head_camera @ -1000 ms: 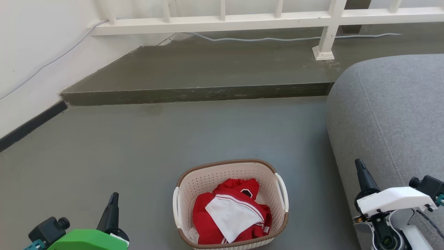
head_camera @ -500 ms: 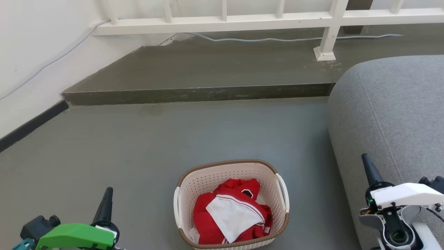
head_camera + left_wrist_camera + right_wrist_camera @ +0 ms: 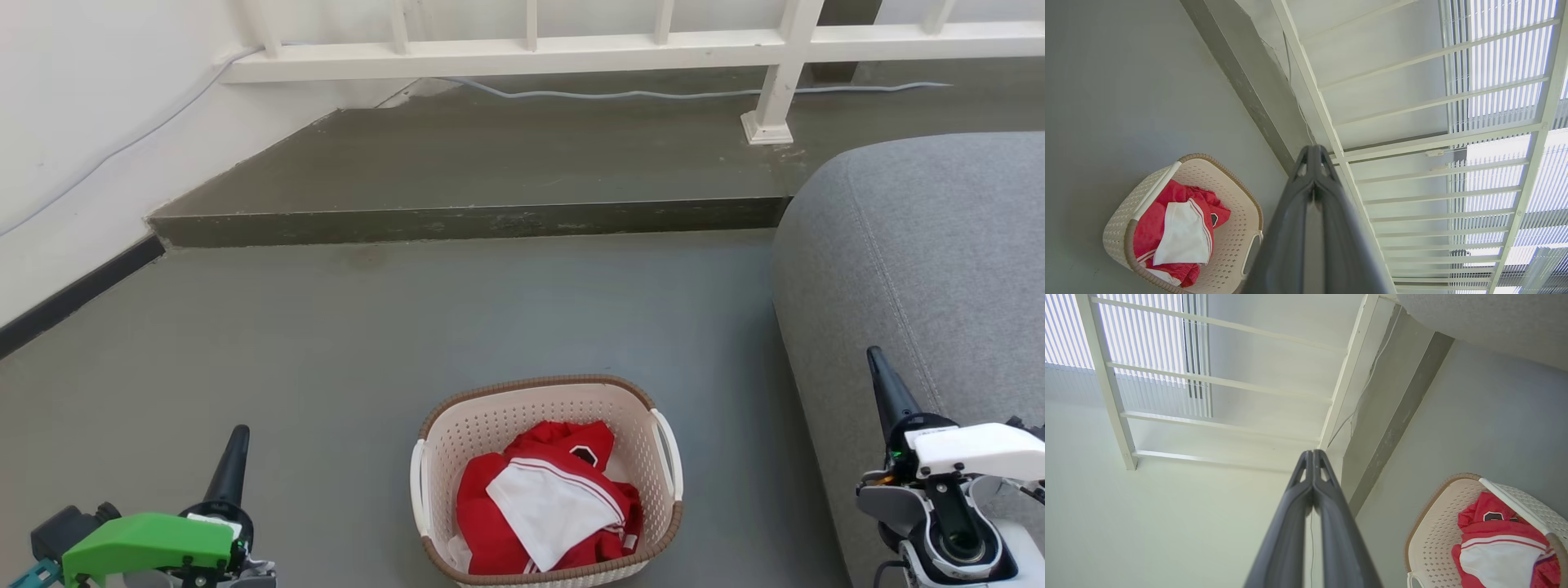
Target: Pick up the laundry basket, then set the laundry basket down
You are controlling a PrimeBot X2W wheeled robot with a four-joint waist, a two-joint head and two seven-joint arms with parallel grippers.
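The laundry basket (image 3: 522, 416), cream with a brown rim and white side handles, stands on the grey floor at the bottom centre of the head view and holds red and white clothes. It also appears in the left wrist view (image 3: 1231, 245) and the right wrist view (image 3: 1429, 535). My left gripper (image 3: 233, 453) is shut and empty, well to the left of the basket; its fingers (image 3: 1313, 163) are pressed together. My right gripper (image 3: 886, 384) is shut and empty, to the right of the basket in front of the sofa, with fingers (image 3: 1313, 465) closed.
A grey sofa (image 3: 931, 261) fills the right side, close to the right arm. A raised dark step (image 3: 465, 220) crosses the floor behind the basket, with a white railing (image 3: 571, 49) and a cable (image 3: 653, 91) beyond. A white wall (image 3: 73, 163) runs along the left.
Both grippers have moved outward, away from the basket: the left one to the left, the right one up and right. The basket has not moved.
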